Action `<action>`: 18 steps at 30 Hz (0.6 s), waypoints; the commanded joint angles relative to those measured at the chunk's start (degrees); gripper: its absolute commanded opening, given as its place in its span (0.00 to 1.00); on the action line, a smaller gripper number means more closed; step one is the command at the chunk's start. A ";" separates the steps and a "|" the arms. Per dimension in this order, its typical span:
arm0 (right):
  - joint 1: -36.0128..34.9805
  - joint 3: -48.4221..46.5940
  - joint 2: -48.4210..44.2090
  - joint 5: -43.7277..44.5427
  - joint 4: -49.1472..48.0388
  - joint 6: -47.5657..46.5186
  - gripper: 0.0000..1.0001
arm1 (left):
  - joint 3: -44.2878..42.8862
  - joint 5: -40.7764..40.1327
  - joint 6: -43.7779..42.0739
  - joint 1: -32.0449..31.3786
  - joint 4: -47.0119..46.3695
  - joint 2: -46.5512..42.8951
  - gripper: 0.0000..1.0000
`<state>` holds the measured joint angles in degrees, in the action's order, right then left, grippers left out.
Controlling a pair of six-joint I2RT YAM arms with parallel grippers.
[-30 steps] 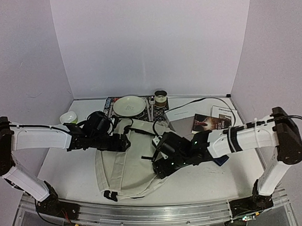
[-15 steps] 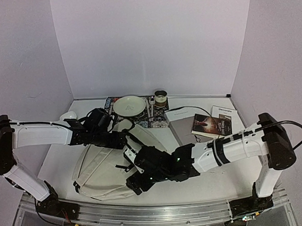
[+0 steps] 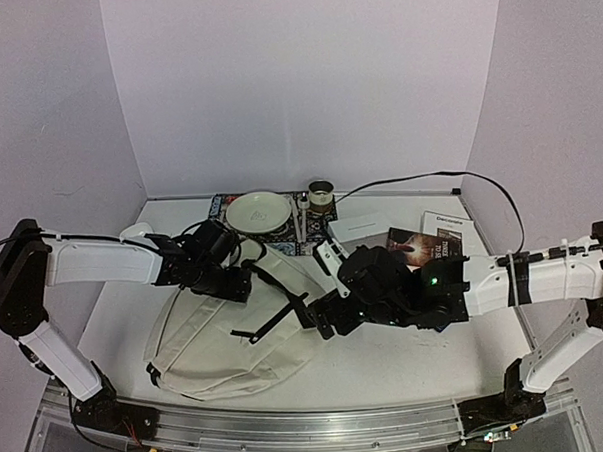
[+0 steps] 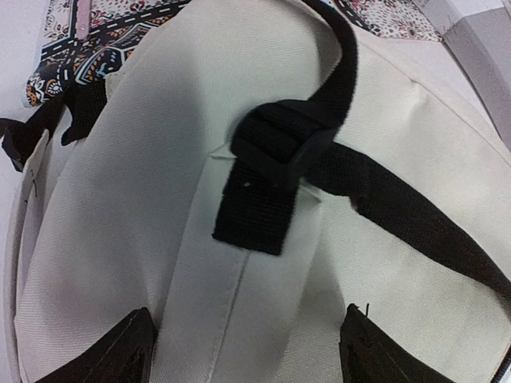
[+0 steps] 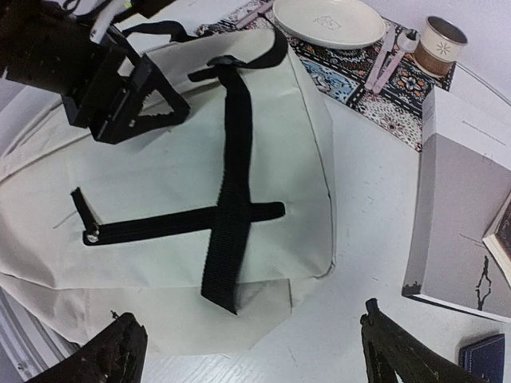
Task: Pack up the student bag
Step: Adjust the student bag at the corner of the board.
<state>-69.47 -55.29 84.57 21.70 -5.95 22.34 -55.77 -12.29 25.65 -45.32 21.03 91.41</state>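
The student bag (image 3: 221, 335) lies flat on the worktop (image 3: 418, 366), strap side up, between the middle and the near left corner. Its top end points toward the far edge. The left tool (image 3: 234, 281) sits low over that top end, fingers apart over the cream fabric just by the black strap anchor (image 4: 255, 207), pinching nothing. The right tool (image 3: 324, 320) hangs just off the bag's right side, fingers wide apart and empty. Along the far edge a plate (image 3: 259, 211) rests on a patterned mat (image 3: 307, 229), with a cup (image 3: 322, 194) beside it. A grey box (image 3: 360, 228) and a dark book (image 3: 412, 243) lie toward the far right corner.
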 commanded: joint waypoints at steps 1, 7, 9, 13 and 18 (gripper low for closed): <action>0.54 2.36 -2.45 2.71 0.90 -0.08 0.94 | -3.63 -6.20 -1.35 0.31 4.61 2.00 0.81; 1.24 3.84 -3.70 5.50 0.20 -0.22 0.94 | -5.66 -3.18 -3.19 0.21 5.58 2.09 0.40; 1.74 4.35 -4.53 6.68 0.15 -0.24 0.94 | -6.13 -1.54 -3.84 -0.24 5.59 0.31 0.25; 3.57 5.75 -7.05 9.05 0.10 -0.32 0.94 | -7.32 2.46 -5.38 -3.76 5.60 -4.69 0.09; 5.77 7.08 -11.52 12.06 0.14 -0.76 0.94 | -9.08 7.62 -7.54 -12.02 5.49 -8.44 0.07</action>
<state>-65.15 -49.22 77.37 28.66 -6.01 22.28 -60.29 -10.88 20.63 -51.15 27.54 88.10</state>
